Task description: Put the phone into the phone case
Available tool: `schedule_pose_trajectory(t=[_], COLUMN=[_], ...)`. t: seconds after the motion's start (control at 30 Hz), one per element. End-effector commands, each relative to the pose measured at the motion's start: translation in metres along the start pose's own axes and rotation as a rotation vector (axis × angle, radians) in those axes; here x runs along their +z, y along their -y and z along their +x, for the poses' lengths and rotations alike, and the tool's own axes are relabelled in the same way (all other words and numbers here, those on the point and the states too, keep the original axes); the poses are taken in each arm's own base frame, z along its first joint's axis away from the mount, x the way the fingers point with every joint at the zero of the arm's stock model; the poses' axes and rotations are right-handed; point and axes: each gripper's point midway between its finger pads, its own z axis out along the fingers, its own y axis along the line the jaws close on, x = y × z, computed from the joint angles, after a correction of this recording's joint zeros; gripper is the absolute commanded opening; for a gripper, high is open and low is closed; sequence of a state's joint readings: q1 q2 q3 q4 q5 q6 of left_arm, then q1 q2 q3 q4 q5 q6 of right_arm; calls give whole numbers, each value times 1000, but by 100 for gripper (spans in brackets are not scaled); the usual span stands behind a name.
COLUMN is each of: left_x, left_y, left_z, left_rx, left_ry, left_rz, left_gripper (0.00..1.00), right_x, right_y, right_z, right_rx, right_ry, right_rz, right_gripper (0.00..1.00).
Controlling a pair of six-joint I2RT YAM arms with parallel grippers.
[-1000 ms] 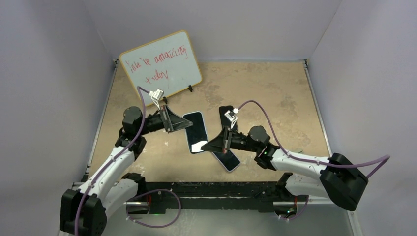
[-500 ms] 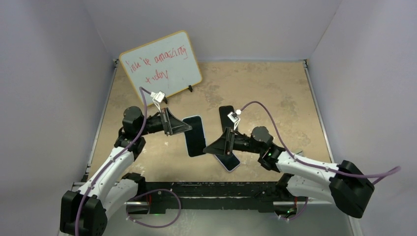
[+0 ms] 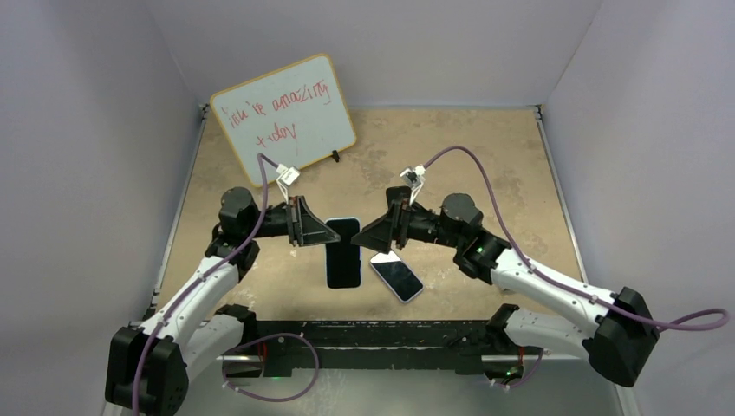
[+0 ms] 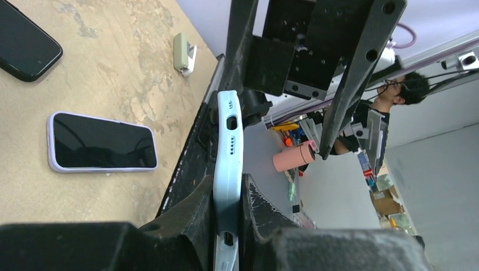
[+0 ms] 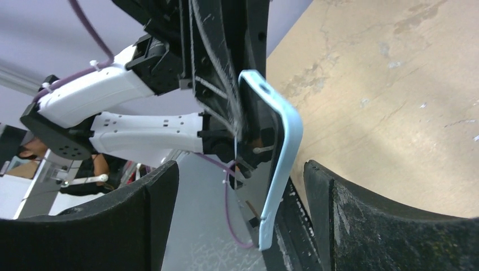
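Whiteboard [image 3: 284, 117] behind; phone [image 3: 397, 276] seemingly in case [image 3: 343, 252].

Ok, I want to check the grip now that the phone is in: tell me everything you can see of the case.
The case is pale blue, smooth and rubbery-looking, with rounded corners, a port slot and small holes in its end. It has the phone in it and is held roughly flat off the table, clamped across its faces by the left gripper. The open right gripper faces it, not touching.
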State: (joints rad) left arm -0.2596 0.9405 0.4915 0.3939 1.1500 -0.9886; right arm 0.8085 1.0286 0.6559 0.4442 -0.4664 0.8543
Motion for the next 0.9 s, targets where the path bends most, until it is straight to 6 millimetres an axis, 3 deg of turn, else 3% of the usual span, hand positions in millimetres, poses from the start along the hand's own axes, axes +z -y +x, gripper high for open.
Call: schedule_pose_trajectory(t=[0.0,0.2,0.4,0.47,0.57,0.6,0.73,0.87], left_x=[2,3,4,3,3,3,2,-1], left_y=[0,-7,-34,-40,-39,-37,-27,-22], left_z=[5,6,6,6,4,4,1,4], left_rx=[70,76,49,35,22,20,19,18], left_ry=[-37,-45,-62,-63,-69,-67,-56,-38], left_rz=[29,12,-112,-144,-141,-136,-126,-130], left_gripper=[0,0,0,0,0,3,41,57], right_x=[13,27,27,26,24,24,18,2], right_y=[-1,1,1,0,-1,-1,-2,-4], right_z=[-12,-11,-16,-19,-24,-26,-41,-62], right_rx=[-53,5,39,43,55,57,76,116], right_ry=[-33,-51,-6,13,39,48,99,194], right_rz=[-27,-81,-87,-88,-91,-92,-92,-115], right_gripper=[79,64,13,0,0,0,0,0])
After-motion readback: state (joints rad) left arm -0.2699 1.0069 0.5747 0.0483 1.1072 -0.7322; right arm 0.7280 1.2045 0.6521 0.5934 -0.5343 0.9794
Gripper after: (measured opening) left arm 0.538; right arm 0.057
